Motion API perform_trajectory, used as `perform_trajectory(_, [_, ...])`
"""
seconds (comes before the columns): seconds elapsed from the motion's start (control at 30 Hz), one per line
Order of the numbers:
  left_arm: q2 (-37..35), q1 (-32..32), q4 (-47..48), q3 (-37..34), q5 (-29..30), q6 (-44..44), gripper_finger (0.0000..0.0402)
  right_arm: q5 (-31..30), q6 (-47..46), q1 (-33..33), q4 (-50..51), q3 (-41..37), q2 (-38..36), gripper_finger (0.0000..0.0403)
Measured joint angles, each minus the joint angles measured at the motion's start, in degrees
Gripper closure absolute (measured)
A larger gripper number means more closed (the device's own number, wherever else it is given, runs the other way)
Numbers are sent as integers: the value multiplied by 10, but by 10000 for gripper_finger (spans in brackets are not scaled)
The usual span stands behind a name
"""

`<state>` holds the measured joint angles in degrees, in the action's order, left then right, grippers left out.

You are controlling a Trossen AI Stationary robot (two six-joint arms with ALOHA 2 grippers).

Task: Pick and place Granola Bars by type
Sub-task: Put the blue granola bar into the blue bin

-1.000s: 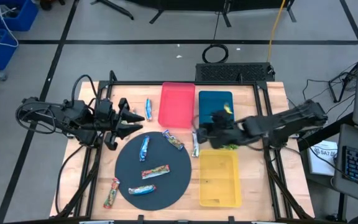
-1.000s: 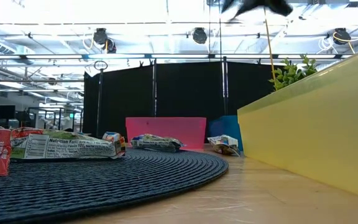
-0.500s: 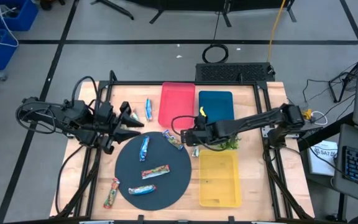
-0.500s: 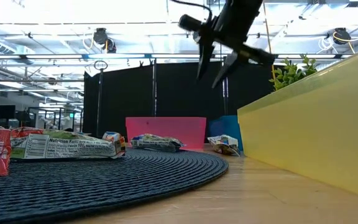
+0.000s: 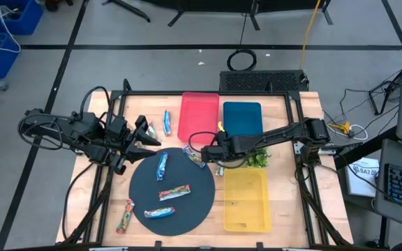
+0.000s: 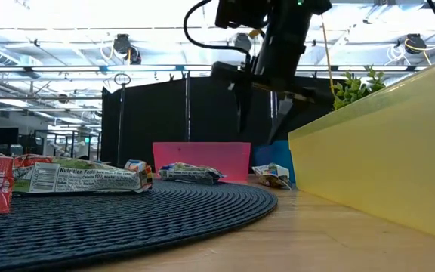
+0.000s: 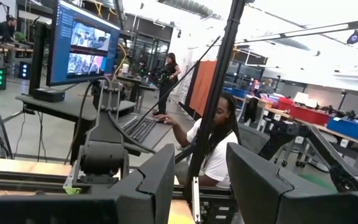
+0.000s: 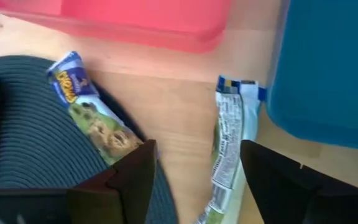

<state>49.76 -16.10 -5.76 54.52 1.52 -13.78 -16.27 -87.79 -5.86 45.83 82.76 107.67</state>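
Several granola bars lie flat on the dark round mat and the wood around it. One lies on the mat's far edge. Another rests on the wood beside the blue tray. My right gripper hangs open above these two, touching neither. Further bars: blue ones and an orange-green one on the mat, one left of the red tray, one off the mat's near left. My left gripper waits open at the mat's far left.
A red tray and a blue tray stand at the far side, a yellow tray at the near right. A green plant sprig lies between the blue and yellow trays. People show in the room beyond the table.
My right gripper has swung from over the blue tray toward the table's left and come down over the two bars between the mat and the trays. Its fingers have opened wider on the way. The bars have stayed where they were.
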Motion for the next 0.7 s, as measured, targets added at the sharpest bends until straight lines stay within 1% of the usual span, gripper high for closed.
perform_trajectory(0.13, [0, 0, 0, 0, 0, -1, 252, 1, -8, 0, 28, -3, 1, 203])
perform_trajectory(0.23, [0, 0, 0, 0, -1, -3, 252, 12, -25, 1, 20, -17, 1, 212])
perform_trajectory(0.47, [0, 0, 0, 0, -2, -3, 252, 40, -46, 0, -54, -65, 1, 217])
perform_trajectory(0.57, [0, 0, 0, 0, -2, -3, 252, 59, -47, 1, -60, -80, 1, 216])
perform_trajectory(0.7, [0, 0, -1, 0, -2, -3, 252, 61, -47, 1, -77, -99, 1, 219])
